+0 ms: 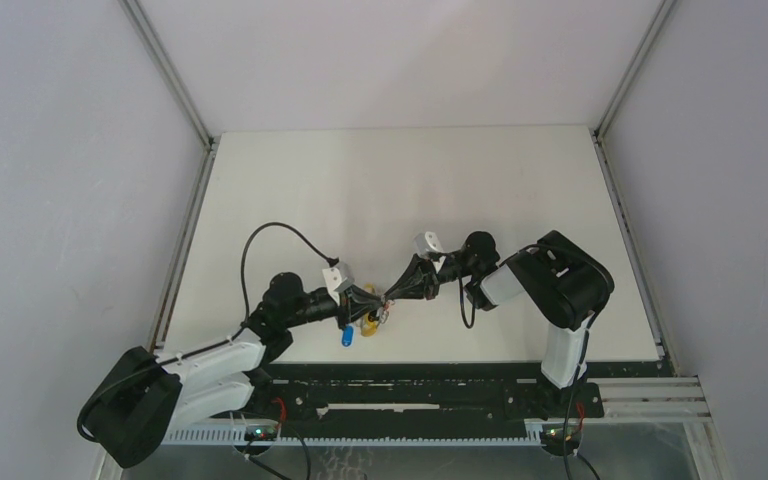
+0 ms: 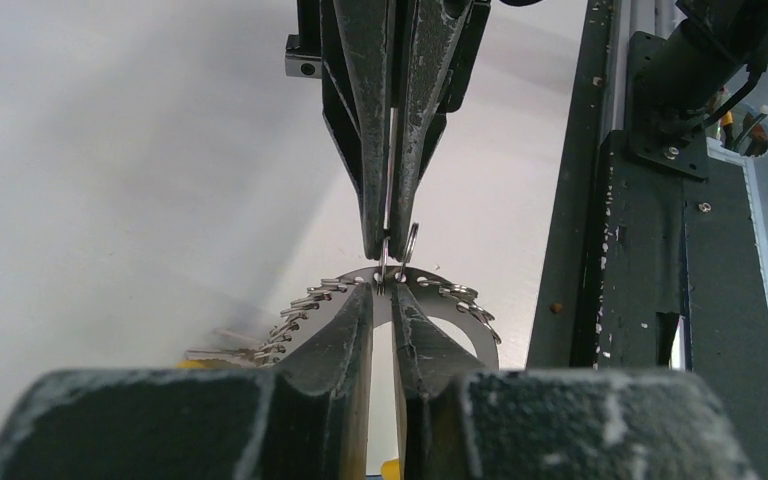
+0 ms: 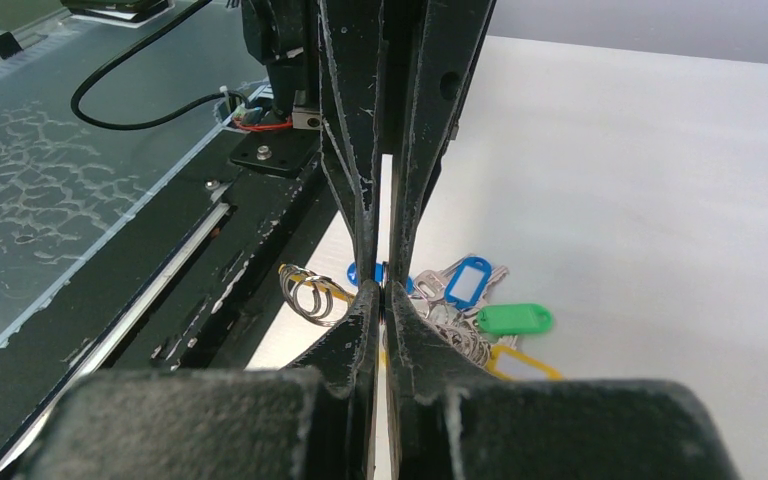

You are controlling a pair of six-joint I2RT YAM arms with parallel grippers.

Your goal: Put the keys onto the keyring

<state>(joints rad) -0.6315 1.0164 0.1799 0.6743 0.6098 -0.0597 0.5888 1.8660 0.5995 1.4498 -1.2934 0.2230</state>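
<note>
My two grippers meet tip to tip near the table's front edge. My left gripper (image 1: 373, 303) (image 2: 384, 292) is shut on the keyring (image 2: 460, 303), a flat grey metal arc hung with several small split rings. Its bunch of keys with blue (image 3: 468, 280), green (image 3: 515, 319) and yellow (image 3: 520, 362) tags hangs from it in the air; a blue piece (image 1: 347, 337) shows in the top view. My right gripper (image 1: 393, 294) (image 3: 382, 292) is shut on a small split ring (image 2: 412, 240) at the keyring's edge.
The black rail (image 1: 410, 385) (image 2: 650, 250) (image 3: 210, 250) runs along the table's near edge, close beside both grippers. A black cable (image 1: 260, 240) loops over the left arm. Split rings on the held keyring hang in front of the rail. White walls enclose the table.
</note>
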